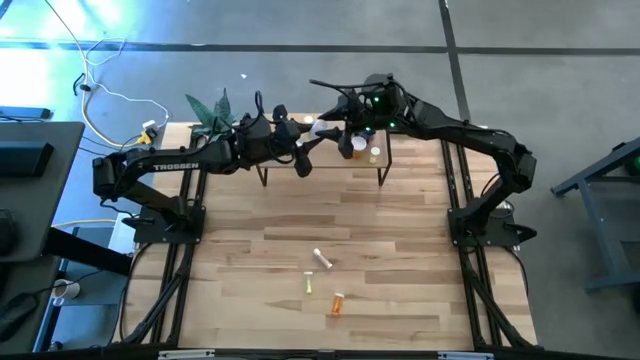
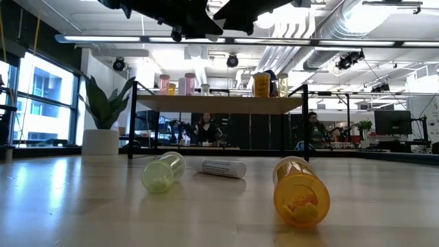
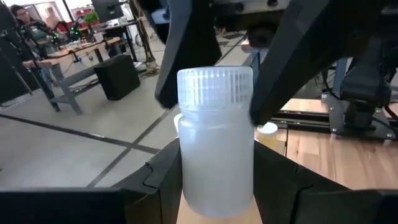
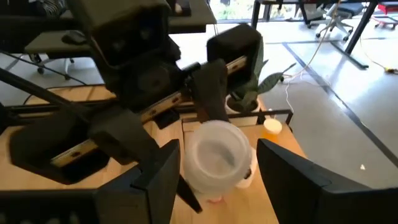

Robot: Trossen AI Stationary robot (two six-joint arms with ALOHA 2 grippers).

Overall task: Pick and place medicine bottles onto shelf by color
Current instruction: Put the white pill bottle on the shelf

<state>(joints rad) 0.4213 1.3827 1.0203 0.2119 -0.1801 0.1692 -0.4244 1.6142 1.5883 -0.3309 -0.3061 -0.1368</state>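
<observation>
Overhead, table-level, two close wrists share shelf [image 1: 320, 150]

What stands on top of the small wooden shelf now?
On the shelf stand pink bottles and orange bottles. Both grippers meet above it at a white bottle; what lies under them is covered.
</observation>
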